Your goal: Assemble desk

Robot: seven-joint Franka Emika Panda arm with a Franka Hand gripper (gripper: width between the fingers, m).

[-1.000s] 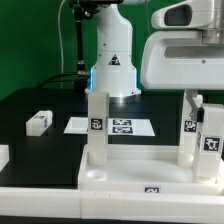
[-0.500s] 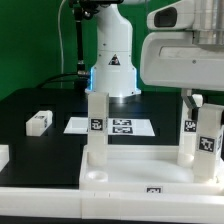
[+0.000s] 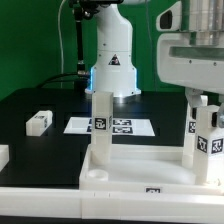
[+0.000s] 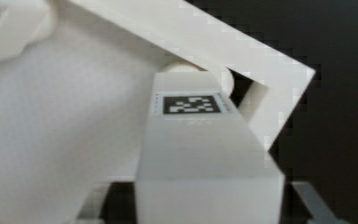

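The desk's white tabletop panel (image 3: 135, 166) lies rim-up at the front. One white leg (image 3: 100, 125) stands upright in its corner on the exterior view's left, and another leg (image 3: 189, 135) stands upright on the right. Just in front of that one, my gripper (image 3: 206, 103) is shut on a third tagged leg (image 3: 210, 145), which it holds upright over the panel's right corner. In the wrist view this leg (image 4: 197, 140) fills the space between my fingers (image 4: 311, 203), with the panel (image 4: 51, 120) below it. Its lower end is hidden.
A loose white leg (image 3: 38, 121) lies on the black table at the exterior view's left, and another white part (image 3: 3, 155) shows at the left edge. The marker board (image 3: 118, 126) lies behind the panel, in front of the arm's base (image 3: 112, 60).
My gripper's body has turned and looks narrower, shifted toward the exterior view's right. The held leg stays at the same corner.
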